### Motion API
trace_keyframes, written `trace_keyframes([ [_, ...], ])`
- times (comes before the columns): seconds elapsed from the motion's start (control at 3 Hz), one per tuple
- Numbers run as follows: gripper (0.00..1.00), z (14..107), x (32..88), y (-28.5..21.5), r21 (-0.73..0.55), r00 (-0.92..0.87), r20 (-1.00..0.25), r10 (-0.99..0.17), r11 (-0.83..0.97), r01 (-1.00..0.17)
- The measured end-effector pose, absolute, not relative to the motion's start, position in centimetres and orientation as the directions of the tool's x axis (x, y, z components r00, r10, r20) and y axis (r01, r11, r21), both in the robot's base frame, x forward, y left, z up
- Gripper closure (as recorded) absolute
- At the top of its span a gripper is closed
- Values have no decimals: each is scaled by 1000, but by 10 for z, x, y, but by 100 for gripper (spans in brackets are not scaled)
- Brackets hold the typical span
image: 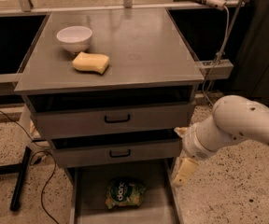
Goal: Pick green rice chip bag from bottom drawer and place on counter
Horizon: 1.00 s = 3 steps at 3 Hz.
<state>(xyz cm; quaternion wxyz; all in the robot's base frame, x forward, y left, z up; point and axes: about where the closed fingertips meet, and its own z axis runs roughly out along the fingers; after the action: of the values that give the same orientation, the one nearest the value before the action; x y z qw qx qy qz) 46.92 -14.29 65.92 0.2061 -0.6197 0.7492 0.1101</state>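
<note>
The green rice chip bag [123,192] lies flat in the pulled-out bottom drawer [90,204], near its middle, logo up. My gripper [180,152] hangs at the cabinet's right front corner, beside the middle drawer and above the bottom drawer's right rim. It is to the right of the bag and higher, not touching it. Its two cream fingers [184,171] stand apart with nothing between them. The counter [144,45] is the grey cabinet top above.
A white bowl [74,38] and a yellow sponge [91,62] sit on the counter's left part. Two upper drawers with black handles [117,119] stand slightly ajar. A black stand leg and cables [20,176] lie on the speckled floor at left.
</note>
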Motion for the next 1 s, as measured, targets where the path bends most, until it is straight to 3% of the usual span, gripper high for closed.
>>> trace_keyframes([
  [1.0, 0, 478, 478, -150, -66, -131, -620, -773, 218, -974],
])
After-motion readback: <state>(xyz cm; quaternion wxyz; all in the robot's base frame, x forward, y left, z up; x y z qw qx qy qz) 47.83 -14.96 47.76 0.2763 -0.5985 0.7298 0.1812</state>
